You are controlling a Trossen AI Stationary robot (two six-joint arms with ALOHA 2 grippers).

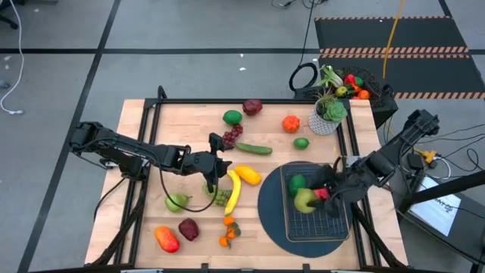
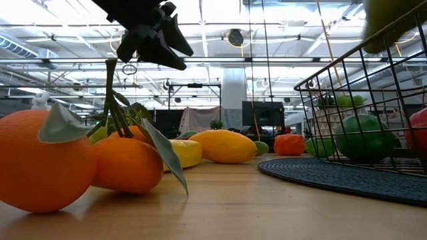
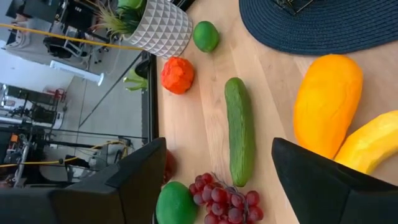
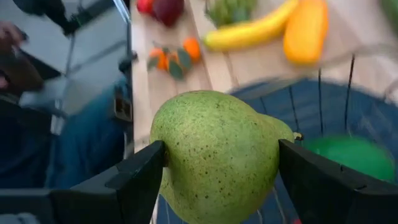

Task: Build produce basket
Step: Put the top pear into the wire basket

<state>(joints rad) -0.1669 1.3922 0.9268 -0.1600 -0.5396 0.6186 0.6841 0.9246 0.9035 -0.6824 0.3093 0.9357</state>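
The right gripper (image 1: 324, 194), jaws clamped on a speckled green plastic pear (image 4: 214, 155), hangs directly above the dark wire-mesh basket (image 1: 337, 227); left jaws wide.

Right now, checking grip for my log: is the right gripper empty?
No, the right gripper is shut on a green pear, held above the basket.

Bright overhead lighting; right wrist view's background perhaps motion-blurred.

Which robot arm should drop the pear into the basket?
The right. Its gripper is shut on the pear directly over the basket. The left gripper hangs open above the grapes and cucumber, away from it.
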